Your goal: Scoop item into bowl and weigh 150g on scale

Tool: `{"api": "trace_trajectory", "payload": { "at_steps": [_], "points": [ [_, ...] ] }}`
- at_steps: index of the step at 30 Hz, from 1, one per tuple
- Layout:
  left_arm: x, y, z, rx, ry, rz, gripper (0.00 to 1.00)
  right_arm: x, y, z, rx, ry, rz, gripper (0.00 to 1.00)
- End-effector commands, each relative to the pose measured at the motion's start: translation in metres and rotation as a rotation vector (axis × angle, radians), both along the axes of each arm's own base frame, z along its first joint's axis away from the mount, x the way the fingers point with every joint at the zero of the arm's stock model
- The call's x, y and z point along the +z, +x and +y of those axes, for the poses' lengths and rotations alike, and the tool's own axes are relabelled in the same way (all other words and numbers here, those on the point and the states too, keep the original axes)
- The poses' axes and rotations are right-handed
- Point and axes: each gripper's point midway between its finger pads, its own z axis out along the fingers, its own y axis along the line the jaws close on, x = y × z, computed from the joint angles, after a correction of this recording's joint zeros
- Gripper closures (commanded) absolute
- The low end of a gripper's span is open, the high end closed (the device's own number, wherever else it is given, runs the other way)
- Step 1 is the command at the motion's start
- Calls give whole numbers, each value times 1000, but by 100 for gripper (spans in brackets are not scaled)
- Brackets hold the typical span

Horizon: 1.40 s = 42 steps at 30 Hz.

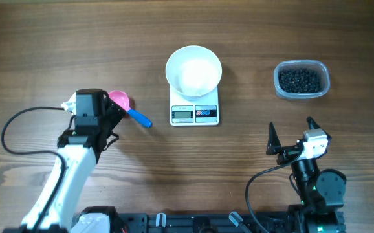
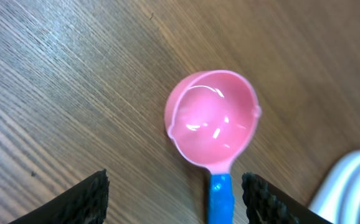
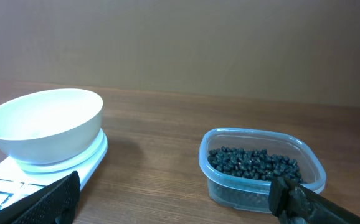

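Closest to the base, the right gripper (image 1: 292, 133) hung over bare wooden table (image 1: 226, 168) with its jaws spread wide and nothing between them; in its own wrist view the two dark fingers (image 3: 43, 202) framed the scene from the lower corners. On the other side, the left gripper (image 1: 114, 111) was lowered over a small scoop (image 1: 118, 99), closing, its jaws standing on either side of the scoop's blue handle (image 2: 220, 199) with a gap showing on both sides, so it gripped nothing. The scoop's pink cup (image 2: 212, 118) lay mouth up on the wood, empty and glossy. Further out, in the middle of the table, sat the scale (image 1: 195, 111), its display (image 1: 182, 114) and coloured buttons (image 1: 206, 113) on the near edge. The bowl (image 1: 193, 70) stood upright on the scale's platform, white and with nothing visible inside. Well to the right of it, apart from the scale, was a clear plastic tub (image 3: 217, 180), and the item (image 1: 299, 79) lay in it as a dark heap of small round pieces.
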Motion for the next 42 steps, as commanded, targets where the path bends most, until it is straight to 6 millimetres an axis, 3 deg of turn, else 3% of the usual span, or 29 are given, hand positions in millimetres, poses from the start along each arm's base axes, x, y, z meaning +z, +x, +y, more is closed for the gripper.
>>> {"api": "trace_trajectory", "payload": {
  "at_steps": [1,13,21,29,36,42],
  "points": [
    [-12,12,7,10,39,11,28,0,0,1,7,8,-5,0],
    [-54,30,8,12,43,51,33,0,0,1,7,8,-5,0],
    [-63,36,14,32,76,47,36,0,0,1,7,8,-5,1],
    [-60,40,18,44,93,26,48,0,0,1,7,8,-5,0],
    [-68,40,17,46,86,41,49,0,0,1,7,8,-5,0],
    [-75,44,15,47,68,33,64,0,0,1,7,8,-5,0]
  ]
}}
